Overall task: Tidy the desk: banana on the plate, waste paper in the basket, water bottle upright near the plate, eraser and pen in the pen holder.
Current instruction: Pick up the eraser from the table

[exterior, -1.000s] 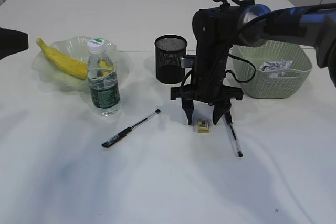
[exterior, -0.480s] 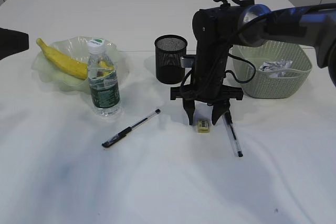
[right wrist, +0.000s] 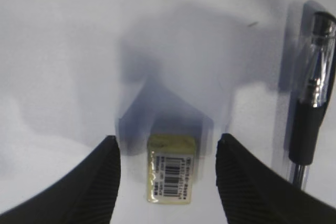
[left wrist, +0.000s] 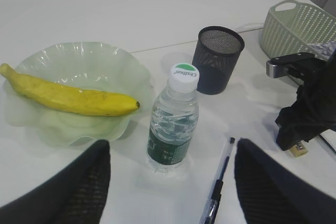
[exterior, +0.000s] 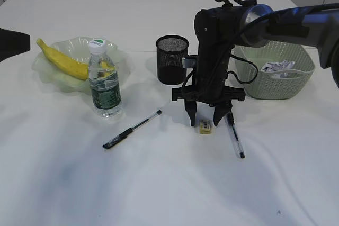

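Yellow eraser (right wrist: 171,175) lies on the desk (exterior: 159,183) between the parted fingers of the right hand (exterior: 207,117), unclamped, so the eraser step is in hand: closing, lifting, carrying to the pen holder (exterior: 172,59).

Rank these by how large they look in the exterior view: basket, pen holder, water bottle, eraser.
1. basket
2. water bottle; the bottle is nearer the camera
3. pen holder
4. eraser
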{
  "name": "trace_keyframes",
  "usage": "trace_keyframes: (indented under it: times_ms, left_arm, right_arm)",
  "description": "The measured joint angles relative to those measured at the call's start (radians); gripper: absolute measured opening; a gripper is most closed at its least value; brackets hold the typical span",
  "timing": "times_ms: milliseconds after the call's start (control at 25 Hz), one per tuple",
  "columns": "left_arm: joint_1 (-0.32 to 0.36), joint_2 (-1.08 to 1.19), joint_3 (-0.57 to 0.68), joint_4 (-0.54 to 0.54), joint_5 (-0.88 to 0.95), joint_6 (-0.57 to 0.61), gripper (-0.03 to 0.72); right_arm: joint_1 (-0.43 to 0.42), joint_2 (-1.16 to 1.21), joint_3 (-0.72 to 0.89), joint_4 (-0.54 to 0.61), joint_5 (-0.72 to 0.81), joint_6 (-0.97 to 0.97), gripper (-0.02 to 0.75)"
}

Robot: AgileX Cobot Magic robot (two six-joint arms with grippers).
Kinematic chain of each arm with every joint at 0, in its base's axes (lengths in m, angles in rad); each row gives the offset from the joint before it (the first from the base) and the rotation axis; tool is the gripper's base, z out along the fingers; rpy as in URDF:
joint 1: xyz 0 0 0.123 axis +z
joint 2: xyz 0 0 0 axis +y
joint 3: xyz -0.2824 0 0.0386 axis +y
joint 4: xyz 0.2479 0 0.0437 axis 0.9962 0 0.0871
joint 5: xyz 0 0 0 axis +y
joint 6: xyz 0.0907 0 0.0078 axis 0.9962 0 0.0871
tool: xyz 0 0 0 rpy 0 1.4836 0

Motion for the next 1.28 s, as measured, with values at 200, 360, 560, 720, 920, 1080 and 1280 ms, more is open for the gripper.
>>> trace_keyframes:
  times_ms: [200,360,560,720,920,1080,1280]
  left_arm:
    - [0.000,0.000,0.000,0.000,-0.002,0.000,0.518]
    - [0.000,0.000,0.000,0.000,-0.002,0.000,0.518]
    - [0.000,0.000,0.000,0.000,-0.002,0.000,0.518]
    - [0.000,0.000,0.000,0.000,-0.002,0.000,0.519]
    - [0.000,0.000,0.000,0.000,-0.002,0.000,0.518]
    - [0.000,0.000,0.000,0.000,-0.002,0.000,0.518]
    - [0.000,0.000,0.000,0.000,-0.002,0.000,0.518]
  right_arm:
    - [0.000,0.000,0.008,0.006,-0.001,0.000,0.431]
    - [0.000,0.000,0.025,0.008,-0.001,0.000,0.431]
    - [0.000,0.000,0.027,0.008,-0.001,0.000,0.382]
    - [0.000,0.000,0.027,0.008,-0.001,0.000,0.262]
    - [0.000,0.000,0.027,0.008,-0.001,0.000,0.218]
    - [0.000,0.000,0.027,0.008,-0.001,0.000,0.218]
    - [0.000,0.000,0.027,0.008,-0.001,-0.006,0.218]
